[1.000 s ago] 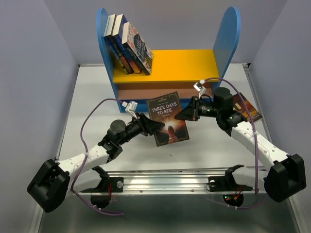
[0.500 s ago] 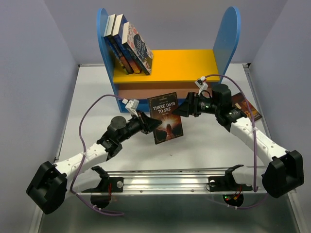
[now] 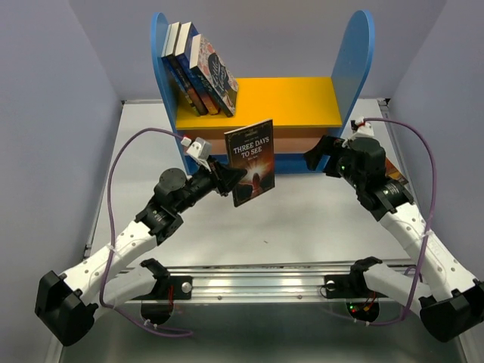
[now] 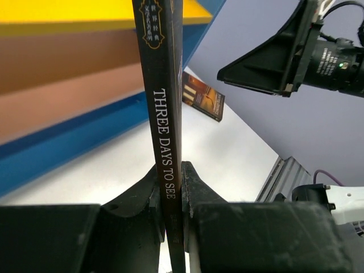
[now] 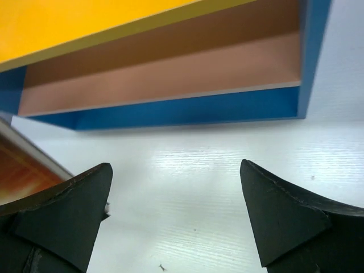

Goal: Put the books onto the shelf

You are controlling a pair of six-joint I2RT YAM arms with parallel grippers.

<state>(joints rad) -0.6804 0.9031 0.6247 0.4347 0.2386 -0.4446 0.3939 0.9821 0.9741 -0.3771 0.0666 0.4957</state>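
**Three Days to See in left grip, mid-carry to the shelf**

Top view, left to right.

- Shelved books (image 3: 200,72): leaning in a row at the 11 o'clock end of the yellow top board (image 3: 280,102), against the left side panel of the shelf (image 3: 353,60). The rest of the board, towards 1 o'clock, is free.
- Left gripper (image 3: 225,180): jaws clamped on Three Days to See (image 3: 251,161). Its fingers pinch the spine edge low down, and in the wrist view the spine (image 4: 165,114) runs straight up between them. The book is upright and off the table (image 3: 302,219), cover facing 6 o'clock, just in front of the shelf and at board height.
- Right gripper (image 3: 327,151): at 3 o'clock of the held book, well apart from it, jaws spread wide with nothing between them. It points at the lower shelf opening.
- Loose book (image 3: 393,172): flat on the table at 3 o'clock, partly under the right arm. We can't read its title.

We judge the step to be carry-and-place of Three Days to See. Next we lift it above the yellow board, move towards 12 o'clock and set it down beside the leaning row, keeping the book upright so it doesn't knock the row over. After that, the right arm can take the loose book.
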